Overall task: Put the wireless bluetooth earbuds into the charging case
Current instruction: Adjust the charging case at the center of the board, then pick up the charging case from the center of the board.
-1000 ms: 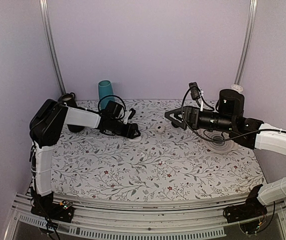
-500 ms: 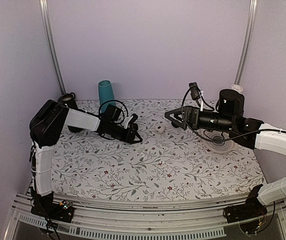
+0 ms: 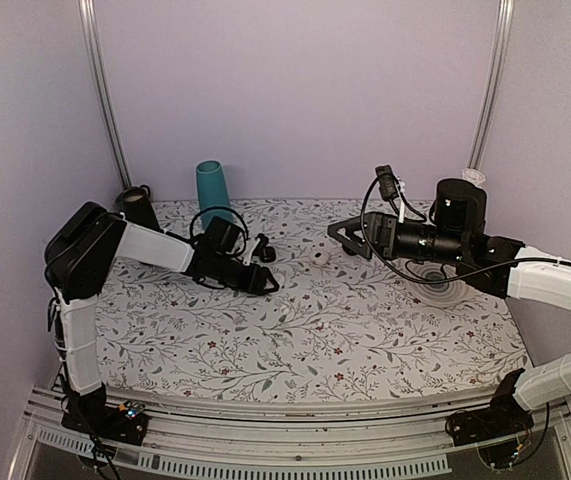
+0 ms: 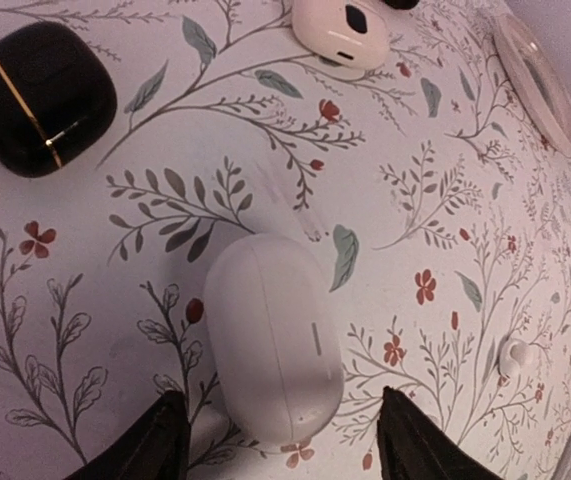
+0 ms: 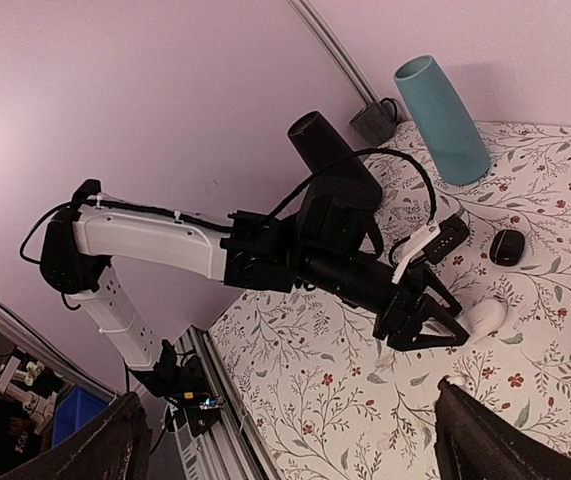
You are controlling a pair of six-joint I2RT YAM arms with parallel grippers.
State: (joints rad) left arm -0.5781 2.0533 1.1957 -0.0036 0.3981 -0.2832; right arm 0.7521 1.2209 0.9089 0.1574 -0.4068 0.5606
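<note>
The charging case (image 4: 275, 335), a glossy white pebble with its lid shut, lies flat on the floral cloth. My left gripper (image 4: 280, 400) is open, one dark finger on each side of the case's near end with a gap on both sides. From the right wrist view the case (image 5: 485, 318) pokes out just past the left gripper (image 5: 435, 325). One tiny white earbud (image 4: 513, 352) lies on the cloth to the right of the case, and it also shows as the earbud (image 5: 455, 382). My right gripper (image 3: 337, 232) hovers wide open with nothing between its fingers.
A black case (image 4: 40, 95) lies beyond the left gripper and a white round piece with a dark centre (image 4: 343, 30) further on. A teal cup (image 3: 212, 185) and a black cup (image 3: 137, 200) stand at the back left. A clear disc (image 3: 440, 280) lies under the right arm.
My left gripper has drawn back toward the front left, uncovering the black case, and its fingers have narrowed slightly. The right arm has not moved.
</note>
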